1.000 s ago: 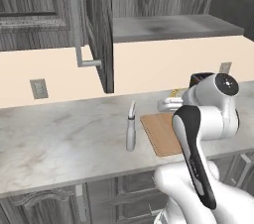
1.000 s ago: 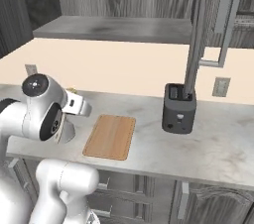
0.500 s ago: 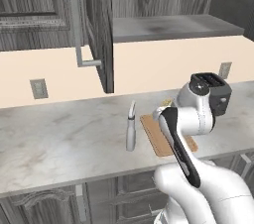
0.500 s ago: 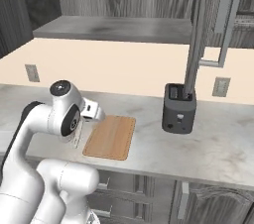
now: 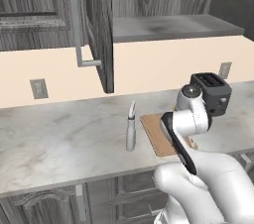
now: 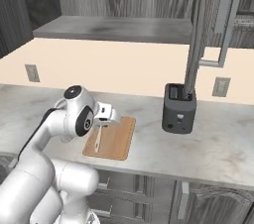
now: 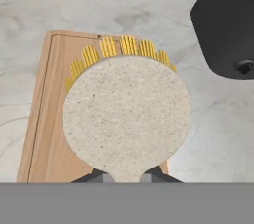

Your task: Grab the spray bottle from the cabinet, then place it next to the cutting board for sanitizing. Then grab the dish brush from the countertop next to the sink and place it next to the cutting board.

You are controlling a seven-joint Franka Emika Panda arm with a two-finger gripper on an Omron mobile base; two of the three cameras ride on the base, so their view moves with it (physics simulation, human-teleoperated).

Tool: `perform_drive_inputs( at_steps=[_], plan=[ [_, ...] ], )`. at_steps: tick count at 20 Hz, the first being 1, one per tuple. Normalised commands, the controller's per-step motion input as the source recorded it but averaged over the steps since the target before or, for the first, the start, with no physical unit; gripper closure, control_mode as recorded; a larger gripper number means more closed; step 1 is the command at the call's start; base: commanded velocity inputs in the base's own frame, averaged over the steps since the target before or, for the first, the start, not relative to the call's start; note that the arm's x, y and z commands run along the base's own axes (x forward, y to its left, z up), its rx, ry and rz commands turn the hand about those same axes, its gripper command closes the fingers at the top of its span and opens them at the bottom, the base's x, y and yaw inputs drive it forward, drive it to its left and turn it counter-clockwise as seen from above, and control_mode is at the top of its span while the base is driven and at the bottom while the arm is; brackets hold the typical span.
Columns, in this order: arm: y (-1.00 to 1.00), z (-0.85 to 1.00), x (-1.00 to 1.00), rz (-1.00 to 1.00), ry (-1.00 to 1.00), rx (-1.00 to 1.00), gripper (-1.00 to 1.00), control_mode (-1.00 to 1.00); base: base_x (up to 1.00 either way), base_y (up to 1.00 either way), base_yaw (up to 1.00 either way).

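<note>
I'm seeing the gripper (image 7: 126,176) clamped narrow on the dish brush (image 7: 127,119), bottom center of the hand view; round head with yellow bristles is hanging over the cutting board (image 7: 47,119), center-left. In the right base view the brush head is pointing down over the board (image 6: 118,139). Spray bottle (image 5: 131,126) is standing mid-frame on the countertop (image 5: 59,139), just left of the board. Black toaster (image 6: 178,108) sits further back. No readable labels.

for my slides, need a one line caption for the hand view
Claw shut on the dish brush, held above the cutting board.
</note>
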Motion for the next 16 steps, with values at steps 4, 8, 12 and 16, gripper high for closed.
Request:
perform_drive_inputs(
  at_steps=[4, 8, 12, 16],
  plan=[
    [-0.84, 0.0, 0.29, 0.0, 0.2, 0.16, 1.0, -1.0, 0.0, 0.0, 0.0],
    [-0.62, -0.01, 0.13, 0.0, -0.01, 0.12, 1.0, -1.0, 0.0, 0.0, 0.0],
    [-0.28, -0.2, 0.14, 0.0, -0.07, 0.01, 1.0, -1.0, 0.0, 0.0, 0.0],
    [-0.05, -0.21, 0.05, 0.0, -0.13, -0.01, 1.0, -1.0, 0.0, 0.0, 0.0]
  ],
)
